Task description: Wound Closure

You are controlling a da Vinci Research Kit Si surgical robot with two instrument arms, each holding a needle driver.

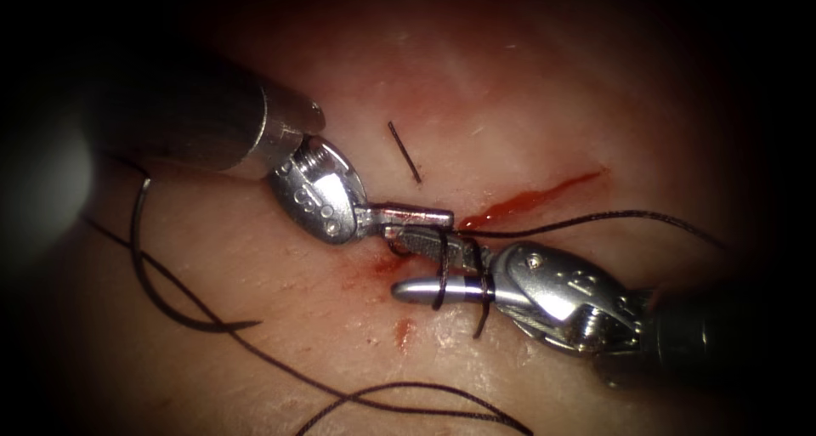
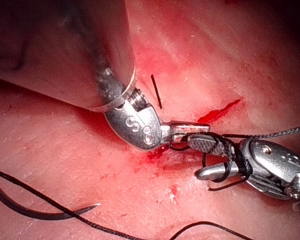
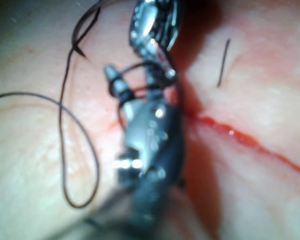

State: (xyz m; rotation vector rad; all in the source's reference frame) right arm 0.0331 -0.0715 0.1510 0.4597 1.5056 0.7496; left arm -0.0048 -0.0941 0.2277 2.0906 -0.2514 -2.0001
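Observation:
The cut [image 1: 535, 200] is a thin red line in the tissue [image 1: 255, 257]. My left tool [image 1: 446, 213] reaches in from the upper left. Its jaws are shut at the cut's left end, seemingly on the thread [image 1: 595, 219] that runs off to the right. My right tool [image 1: 399, 264] comes from the lower right with its jaws open. Thread is wound in two turns [image 1: 442, 270] around them, and its ridged upper jaw lies just under the left tool's jaws [image 2: 207, 129]. The curved needle [image 1: 149, 274] lies free on the tissue left of the cut, held by neither tool [image 2: 35, 212].
A short cut piece of thread [image 1: 404, 151] lies on the tissue above the tools. Loose thread [image 1: 382, 393] trails from the needle across the lower tissue in loops. Red fluid [image 1: 382, 266] stains the tissue beneath the jaws.

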